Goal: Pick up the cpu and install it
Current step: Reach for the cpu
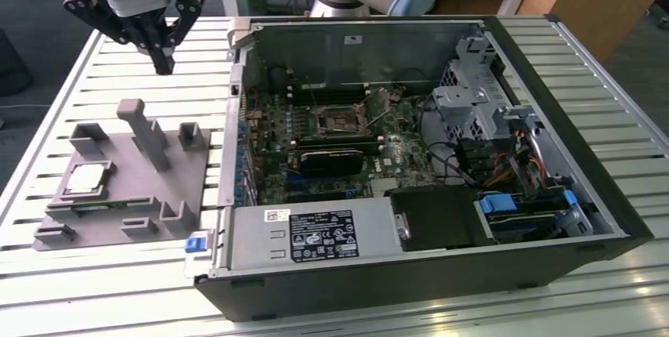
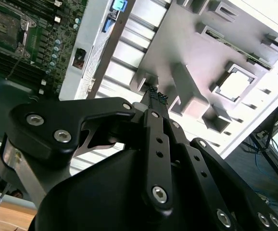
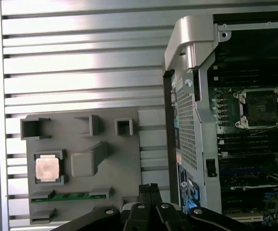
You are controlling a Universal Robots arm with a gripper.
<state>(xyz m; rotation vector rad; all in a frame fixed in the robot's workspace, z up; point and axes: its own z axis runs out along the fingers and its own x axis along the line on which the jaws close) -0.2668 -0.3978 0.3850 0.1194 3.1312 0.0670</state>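
A robot arm's pincer (image 1: pixel 162 65) hangs over the slatted metal desk (image 1: pixel 63 110), its black fingers pressed together and holding nothing. The cpu (image 1: pixel 87 179), silvery top up, lies flat in a square recess of the grey plastic fixture (image 1: pixel 157 188). It is well apart from the pincer, which sits above bare slats past the fixture's far edge in the exterior view.

In the first wrist view, the pincer's tips (image 3: pixel 149 186) sit at one edge of the fixture (image 3: pixel 81 132). The cpu (image 3: pixel 47 169) is off to one side of them, beyond a tall post (image 3: pixel 87 161), and a green circuit strip (image 3: pixel 69 196) is slotted along the fixture's edge near the chip. In the second wrist view, the closed tips (image 2: pixel 156 96) point toward the fixture (image 2: pixel 196 53), with the cpu (image 2: pixel 235 84) apart from them.

An open computer case (image 1: pixel 585 196) lies just beside the fixture on the exterior view's right. Its motherboard socket (image 1: pixel 343 122) is uncovered.
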